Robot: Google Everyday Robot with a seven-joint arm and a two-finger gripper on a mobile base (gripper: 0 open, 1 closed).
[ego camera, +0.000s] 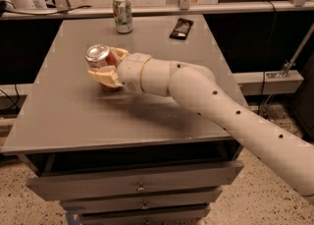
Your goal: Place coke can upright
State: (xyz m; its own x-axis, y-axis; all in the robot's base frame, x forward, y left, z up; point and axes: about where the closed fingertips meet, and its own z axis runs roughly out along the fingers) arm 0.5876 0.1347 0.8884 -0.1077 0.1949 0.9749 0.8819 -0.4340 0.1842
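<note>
The coke can [99, 58] is a red can with a silver top, standing nearly upright on the left-middle of the grey table [73, 116]. My gripper [105, 68] is closed around it, its tan fingers [103, 77] wrapping the can's body from the right. The can's base sits at or just above the table top; contact is hidden by the fingers. My white arm reaches in from the lower right.
A green-and-white can [122, 14] stands upright at the table's far edge. A black flat object [181, 28] lies at the far right. Drawers [137, 185] sit under the table front. A rail runs behind the table.
</note>
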